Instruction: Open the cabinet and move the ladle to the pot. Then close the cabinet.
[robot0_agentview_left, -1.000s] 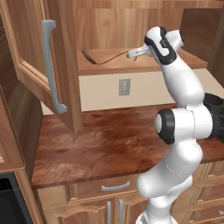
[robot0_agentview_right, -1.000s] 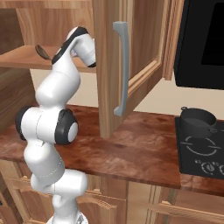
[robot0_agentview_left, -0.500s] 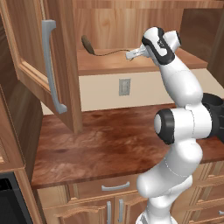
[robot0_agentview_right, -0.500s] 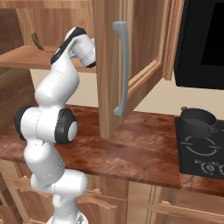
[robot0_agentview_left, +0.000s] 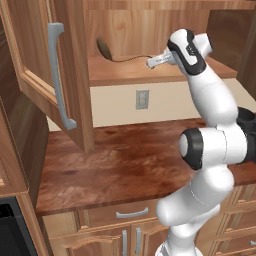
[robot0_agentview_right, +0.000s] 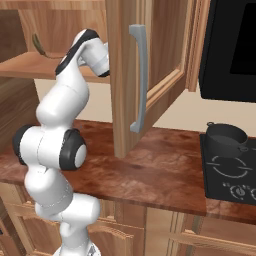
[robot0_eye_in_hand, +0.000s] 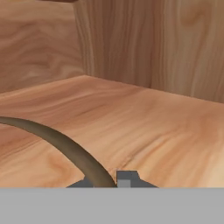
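With both cabinet (robot0_agentview_left: 55, 75) doors swung open, gripper (robot0_agentview_left: 151, 62) is clenched on the ladle (robot0_agentview_left: 122, 56) handle end, bowl tipped up near the shelf's back wall (grab step). Next: draw it out, carry it to the pot (robot0_agentview_right: 226, 138) on the stove.

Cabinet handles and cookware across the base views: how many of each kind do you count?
Long grey bar handles on the open cabinet doors: 2
Ladle: 1
Pot: 1
Total: 4
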